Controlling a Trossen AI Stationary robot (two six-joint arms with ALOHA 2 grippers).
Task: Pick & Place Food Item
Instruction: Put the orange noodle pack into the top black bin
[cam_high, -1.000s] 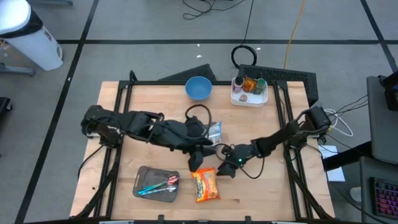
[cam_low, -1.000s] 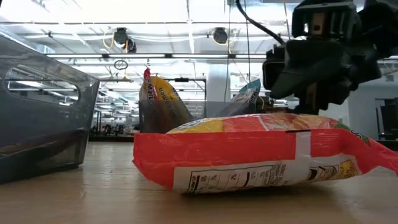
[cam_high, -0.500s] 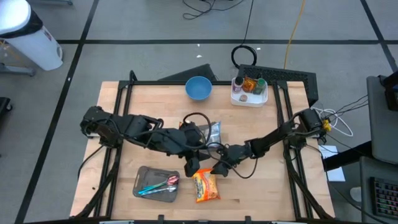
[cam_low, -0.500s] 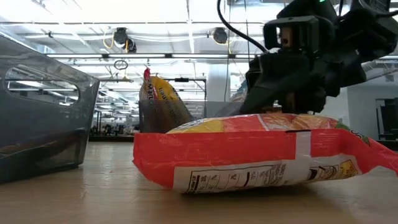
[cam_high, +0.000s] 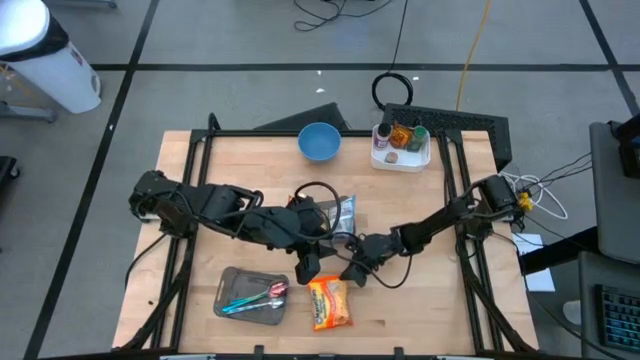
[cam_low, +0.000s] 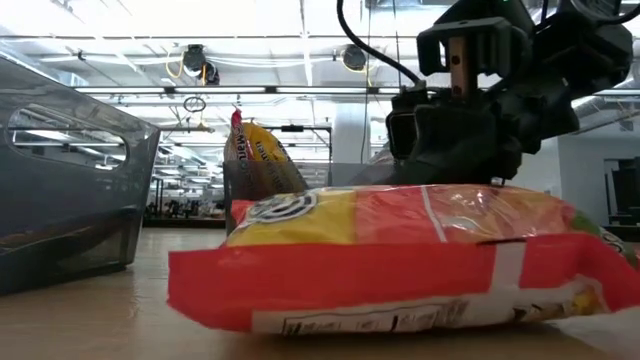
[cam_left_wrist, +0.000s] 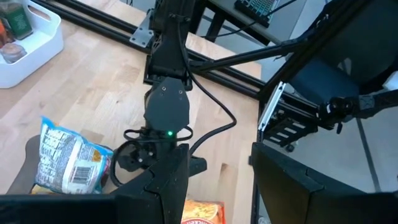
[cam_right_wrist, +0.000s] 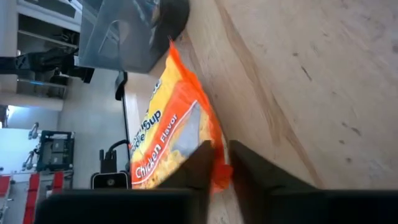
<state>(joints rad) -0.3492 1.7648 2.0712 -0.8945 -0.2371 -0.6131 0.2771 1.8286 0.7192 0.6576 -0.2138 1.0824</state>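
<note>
1. Right gripper (cam_high: 347, 273) pinches the far edge of the orange noodle packet (cam_high: 329, 301), its two fingers (cam_right_wrist: 205, 163) closed on the crimped seam in the right wrist view.
2. A second ago that gripper hung beside the packet with its jaws apart; since then it has slid in toward the table's centre and clamped on, and the low view shows the packet (cam_low: 400, 260) tipped and shifted nearer the camera.
3. Judged from this, the pick is under way: the packet is gripped but lies on the wooden table (cam_high: 420, 300), just beside the grey tray (cam_high: 228, 289) of utensils, with placing yet to come.
4. Right arm reaches low across the table from its right edge, wrist angled down.
5. Left gripper (cam_high: 308, 262) hovers nearby, jaws parted, holding nothing visible, near the silver packet (cam_high: 344, 212).
</note>
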